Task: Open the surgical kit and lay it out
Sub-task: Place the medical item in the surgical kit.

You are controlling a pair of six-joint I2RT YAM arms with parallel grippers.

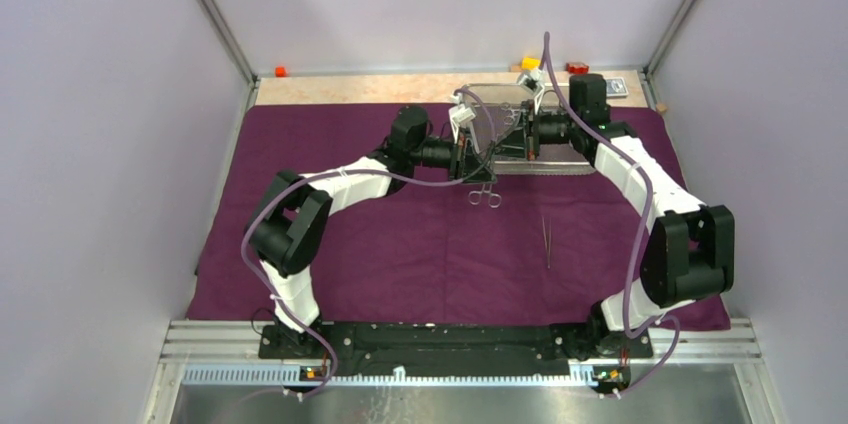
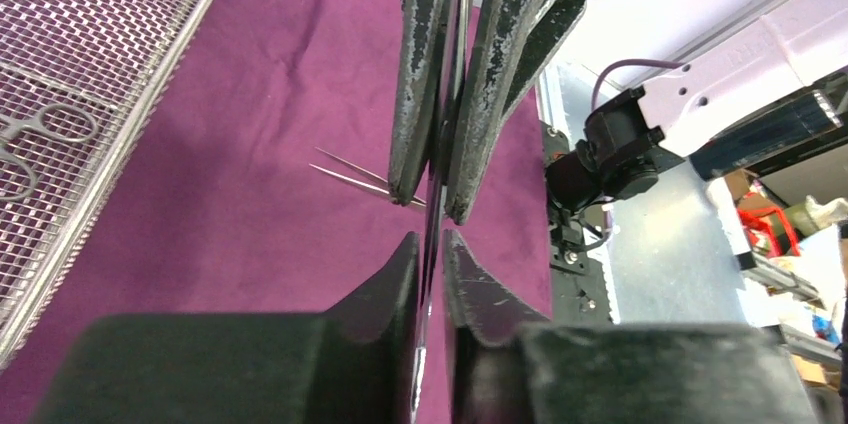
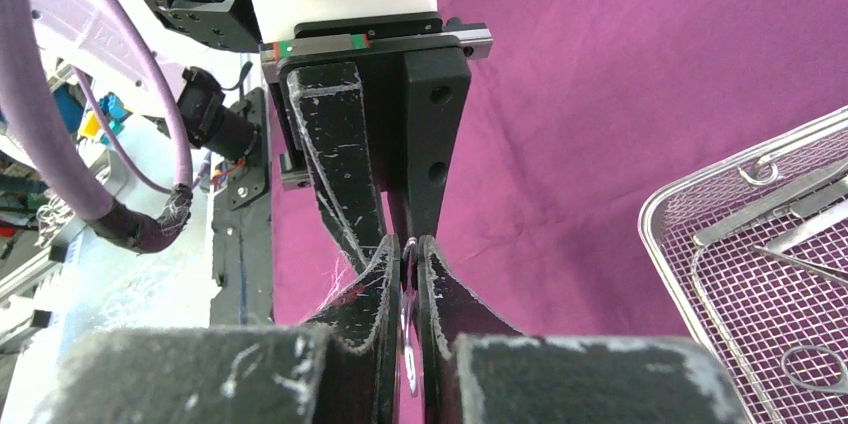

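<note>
Right wrist: R gripper point(image 3: 407, 246) pinched shut on steel clamp point(image 3: 410, 344); L gripper point(image 2: 430, 239) narrow around it, grip unclear.

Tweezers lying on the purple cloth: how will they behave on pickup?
Probably stiff and light: the tweezers are slim steel. Flat on the soft cloth, they may be hard to get under without snagging fabric. Smooth metal could slip.

fyi your wrap point(image 1: 400, 244) reads as matt purple cloth, soft creases. tray point(image 3: 730, 294) = shiny wire mesh, steel-looking. clamp point(image 1: 485, 196) & tweezers point(image 1: 547, 241): bright smooth metal. right gripper fingers point(image 3: 455, 309): matt black, scuffed w/ white scratches. back strip point(image 1: 380, 89): pale wood-look.
</note>
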